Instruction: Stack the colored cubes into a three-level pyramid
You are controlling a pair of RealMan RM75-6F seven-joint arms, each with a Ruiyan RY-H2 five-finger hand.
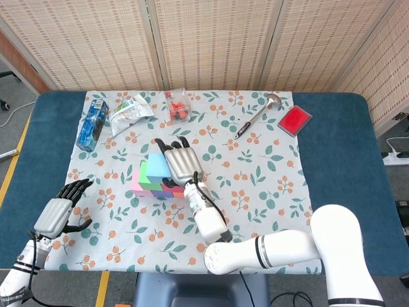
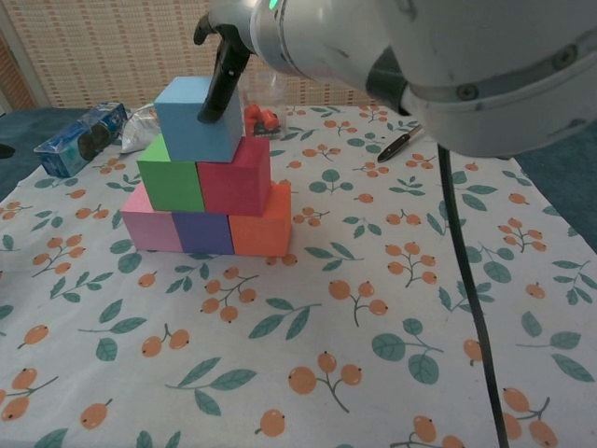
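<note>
Pyramid stands near the middle of the floral cloth (image 1: 255, 179) on the table (image 1: 339, 147): pink cube (image 2: 149, 231), purple cube (image 2: 204, 233), orange cube (image 2: 264, 227) below; green cube (image 2: 170, 180) and red cube (image 2: 235, 178) above; blue cube (image 2: 197, 119) on top (sits skewed). Right hand (image 1: 180, 161) over it, a dark finger (image 2: 223, 79) touching the blue cube; grasp or release cannot be told. Left hand (image 1: 59, 210) released, fingers apart, at the cloth's near-left corner.

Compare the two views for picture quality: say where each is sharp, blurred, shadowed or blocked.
Head view: even light, soft shadows, sharp throughout; the right hand covers part of the pyramid. Chest view: cubes crisp, but the right arm looms close, blurred, filling the top.
</note>
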